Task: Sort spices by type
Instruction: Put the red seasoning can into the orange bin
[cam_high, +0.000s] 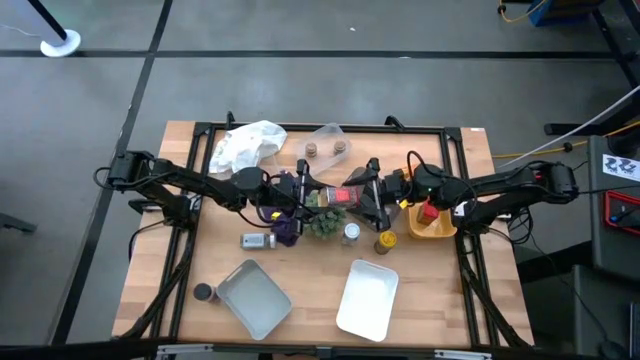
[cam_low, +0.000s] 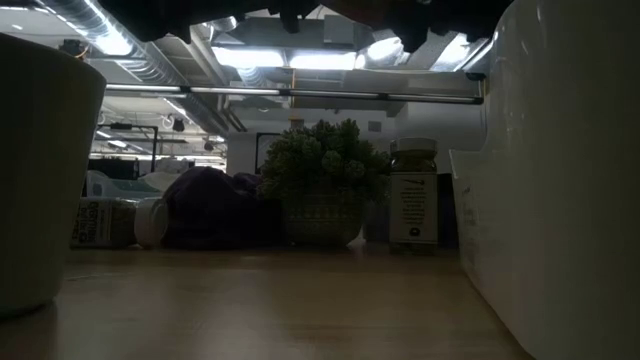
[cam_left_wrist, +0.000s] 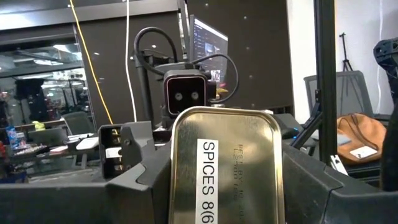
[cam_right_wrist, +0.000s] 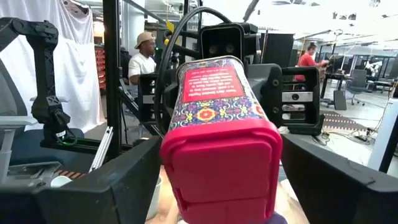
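Observation:
A red spice tin (cam_high: 337, 195) with a patterned body hangs level above the table's middle, over the spiky plant (cam_high: 325, 222). My left gripper (cam_high: 318, 192) is shut on its metal-bottomed end (cam_left_wrist: 227, 162). My right gripper (cam_high: 358, 195) faces it, open, with its fingers on either side of the tin's red cap (cam_right_wrist: 221, 168) and a gap on both sides. More spices are on the table: a jar on its side (cam_high: 257, 240), a white-capped jar (cam_high: 351, 233), a yellow-capped jar (cam_high: 385, 241), two brown-capped jars (cam_high: 326, 149) and a black-capped jar (cam_high: 204, 292). My left gripper pinches the tin between its two fingers near the metal bottom end (cam_left_wrist: 177, 155), one finger on each side wall. The fingers come level from the table's left and lie along the tin. The tin is lifted clear and about level, its red cap pointing to the table's right.
A purple cloth (cam_high: 287, 230) lies beside the plant. A yellow bin (cam_high: 440, 228) holding a red item stands at the right. A grey tray (cam_high: 255, 298) and a white tray (cam_high: 368, 298) sit near the front edge. A crumpled white bag (cam_high: 245, 145) lies at the back left.

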